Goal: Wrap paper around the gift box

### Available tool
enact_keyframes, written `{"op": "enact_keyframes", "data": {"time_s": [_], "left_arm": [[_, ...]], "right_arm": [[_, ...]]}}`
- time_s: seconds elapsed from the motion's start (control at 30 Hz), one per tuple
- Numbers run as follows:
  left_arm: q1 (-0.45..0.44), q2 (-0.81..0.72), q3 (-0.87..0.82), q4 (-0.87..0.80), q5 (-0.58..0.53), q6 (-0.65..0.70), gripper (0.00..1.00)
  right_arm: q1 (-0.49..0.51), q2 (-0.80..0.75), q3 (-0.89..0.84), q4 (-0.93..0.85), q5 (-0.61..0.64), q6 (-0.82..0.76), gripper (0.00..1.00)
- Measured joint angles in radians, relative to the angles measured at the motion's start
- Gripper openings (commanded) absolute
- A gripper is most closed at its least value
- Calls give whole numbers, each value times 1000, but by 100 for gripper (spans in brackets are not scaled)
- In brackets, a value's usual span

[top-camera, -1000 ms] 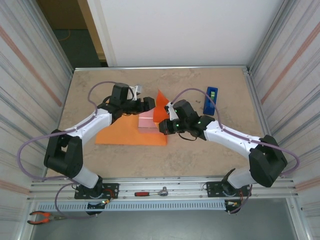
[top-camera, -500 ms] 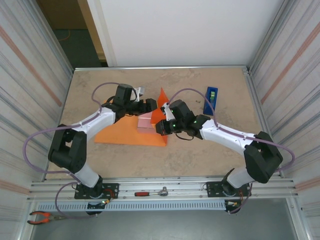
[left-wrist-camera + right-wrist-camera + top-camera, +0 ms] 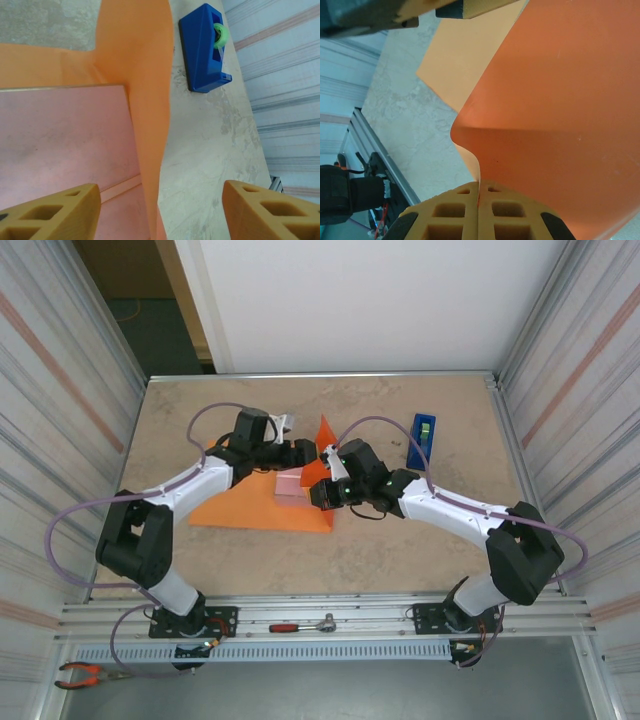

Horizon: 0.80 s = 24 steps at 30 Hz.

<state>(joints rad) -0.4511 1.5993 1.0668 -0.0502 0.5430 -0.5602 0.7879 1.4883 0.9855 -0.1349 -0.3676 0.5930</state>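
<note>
**Right claw pinches a raised paper flap beside the box**

At the near edge, a red-handled tool (image 3: 297, 626) lies on the metal rail (image 3: 350, 612) between the two arm bases. Orange-handled pliers (image 3: 85, 673) lie at the lower left corner.

Further in, the paper (image 3: 240, 508) lies flat on the worktop (image 3: 400, 550), and the gift box (image 3: 291, 486) sits on its right part. Along the box's right side the sheet is lifted into an upright flap.

The right claw (image 3: 479, 192) is pressed together on the edge of that flap, pinching the paper. In the right wrist view the sheet curves up and away from the grip.

The left claw (image 3: 160, 200) reaches in from the far left, spread wide over the box's right edge. One finger (image 3: 50, 212) hangs over the pink top and the other (image 3: 272, 210) over bare worktop. The flap stands between them, touching neither as far as can be seen.

Beyond, to the right, a blue tape dispenser (image 3: 422, 440) with a green roll stands apart from the paper.
</note>
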Motion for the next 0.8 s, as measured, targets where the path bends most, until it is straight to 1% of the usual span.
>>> {"op": "enact_keyframes", "data": {"time_s": [0.1, 0.17, 0.2, 0.23, 0.27, 0.3, 0.33, 0.43, 0.53, 0.6, 0.7, 0.8], "left_arm": [[-7, 7, 0, 2, 8, 7, 50], [-8, 14, 0, 3, 11, 12, 36], [-8, 19, 0, 3, 11, 13, 20], [-8, 24, 0, 3, 12, 13, 5], [-8, 29, 0, 2, 12, 13, 0], [-8, 34, 0, 2, 11, 16, 0], [-5, 38, 0, 2, 11, 22, 0], [14, 37, -9, 5, 11, 25, 0], [40, 35, -23, 5, 10, 25, 0], [58, 23, -47, 10, 5, 27, 0], [69, 2, -83, 10, -21, 34, 0], [70, -7, -106, 10, -51, 38, 0]], "right_arm": [[0, 0, 0, 0, 0, 0, 0], [0, 2, 0, 1, 0, 0, 0], [0, 2, 0, 1, 0, 0, 5], [0, 2, 0, 1, 0, 0, 22], [0, 2, 0, 0, 0, 0, 34], [0, 2, 0, 0, 0, -1, 45], [-2, 2, 0, 0, 0, -3, 52], [-18, -3, 0, -2, -8, -2, 59], [-49, -23, 0, -4, -7, 0, 60], [-93, -35, -1, -1, -29, 1, 57], [-167, -25, 4, 11, -44, 7, 47], [-189, 38, 40, 18, -53, 18, 34]]}}
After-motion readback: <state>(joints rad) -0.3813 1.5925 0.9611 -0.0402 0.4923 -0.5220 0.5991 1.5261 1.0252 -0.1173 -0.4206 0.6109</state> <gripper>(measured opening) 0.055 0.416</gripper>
